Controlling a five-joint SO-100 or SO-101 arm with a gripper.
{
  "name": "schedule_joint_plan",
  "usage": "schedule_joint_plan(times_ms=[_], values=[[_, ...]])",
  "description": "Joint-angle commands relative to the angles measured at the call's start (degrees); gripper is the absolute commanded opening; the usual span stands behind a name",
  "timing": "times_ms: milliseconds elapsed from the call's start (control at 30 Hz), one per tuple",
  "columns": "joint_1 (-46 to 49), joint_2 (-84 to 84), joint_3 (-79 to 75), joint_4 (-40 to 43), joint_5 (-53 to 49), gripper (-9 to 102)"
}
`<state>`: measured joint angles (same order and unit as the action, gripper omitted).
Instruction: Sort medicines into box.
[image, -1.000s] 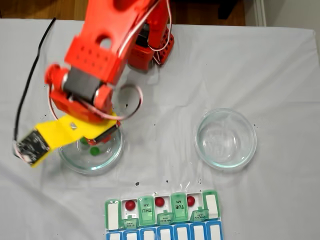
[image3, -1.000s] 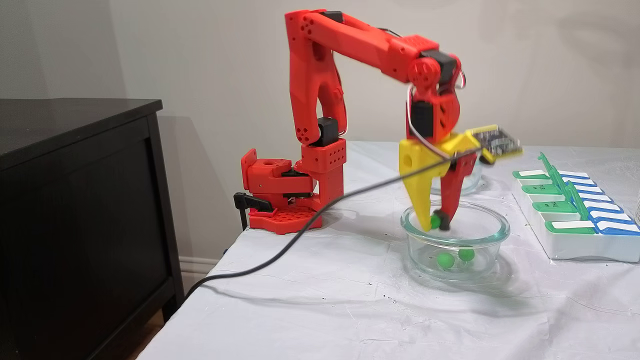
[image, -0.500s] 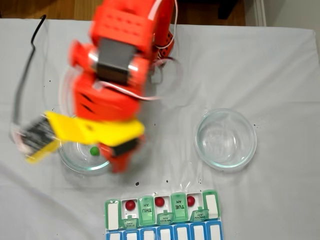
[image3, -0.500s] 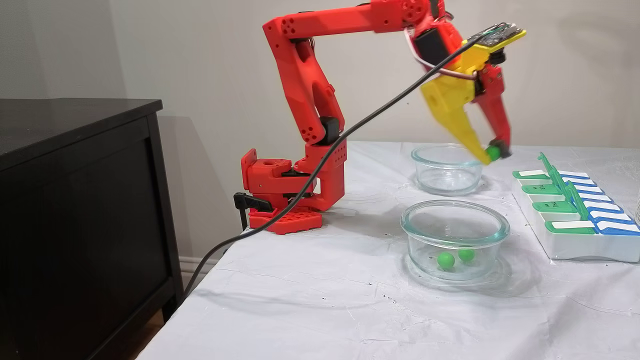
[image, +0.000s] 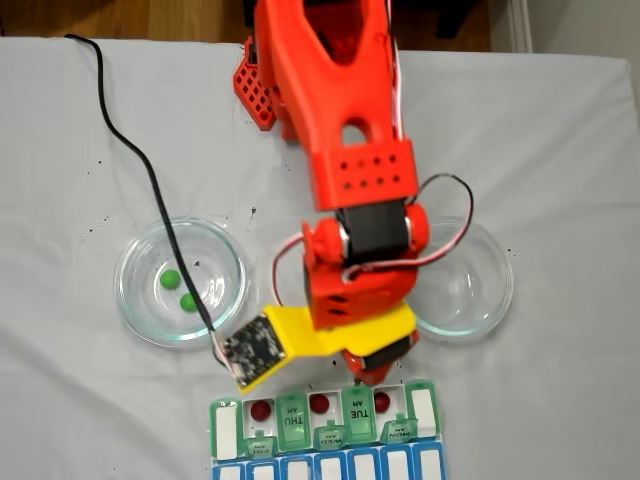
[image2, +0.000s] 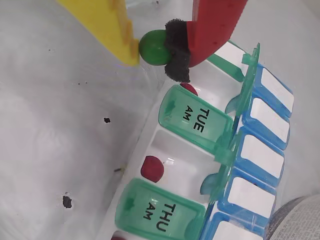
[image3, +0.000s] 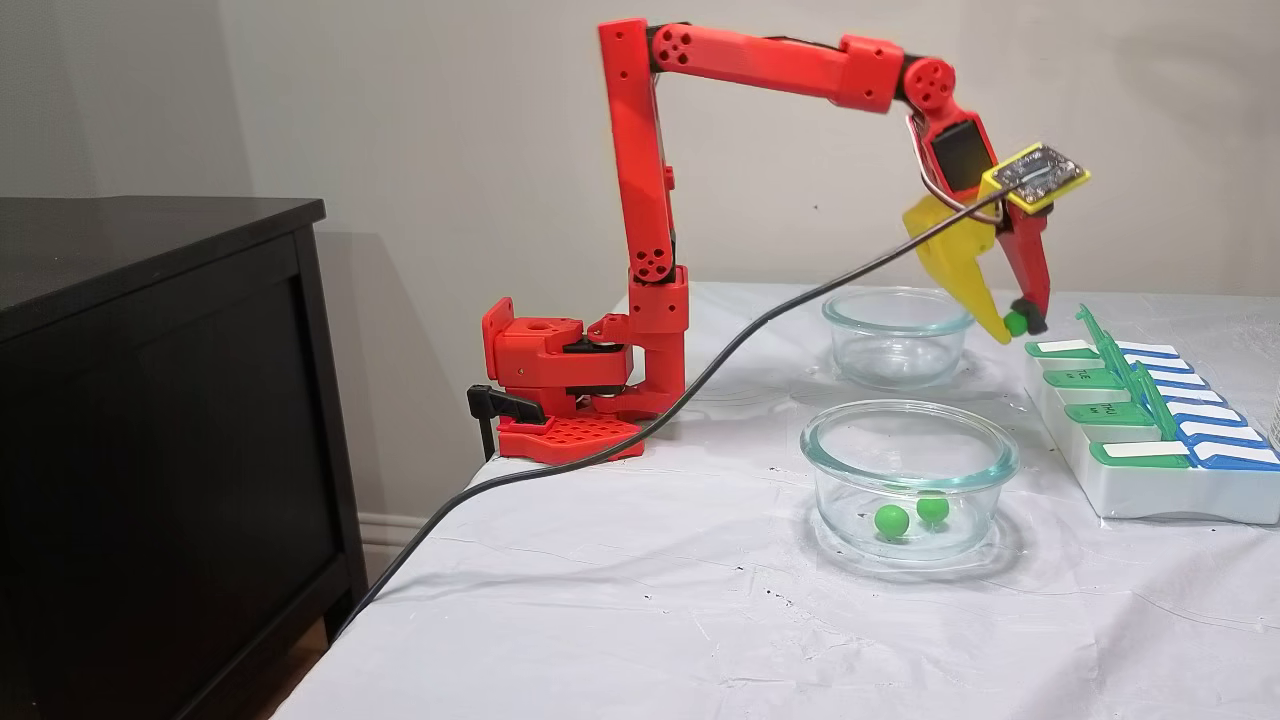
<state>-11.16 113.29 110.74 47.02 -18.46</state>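
— What's nearest you?
— In a fixed view, a bowl (image3: 908, 470) with two green balls (image3: 891, 520); bare cloth lies around it.
— And your gripper (image2: 159, 49)?
— It pinches a green ball (image2: 155, 47) just above the box's (image2: 165, 150) near edge. Three red balls (image: 261, 409) sit in open wells.

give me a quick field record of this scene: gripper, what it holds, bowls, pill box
gripper: shut on a green ball, above the near edge of the pill organizer
left bowl: in the overhead fixed view holds two green balls
right bowl: no balls seen in it
organizer: three red balls in open compartments; TUE and THU lids shut
surface: white cloth
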Motion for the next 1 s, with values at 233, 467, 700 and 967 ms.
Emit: schedule_joint_plan(times_ms=[233, 467, 700, 967], values=[[-4.0, 1.2, -6.0, -4.9, 2.3, 0], [-3.8, -1.6, -6.1, -9.1, 2.1, 0], [-3.3, -5.1, -6.8, -12.3, 1.8, 0], [-3.4, -6.1, -8.0, -14.6, 1.8, 0]])
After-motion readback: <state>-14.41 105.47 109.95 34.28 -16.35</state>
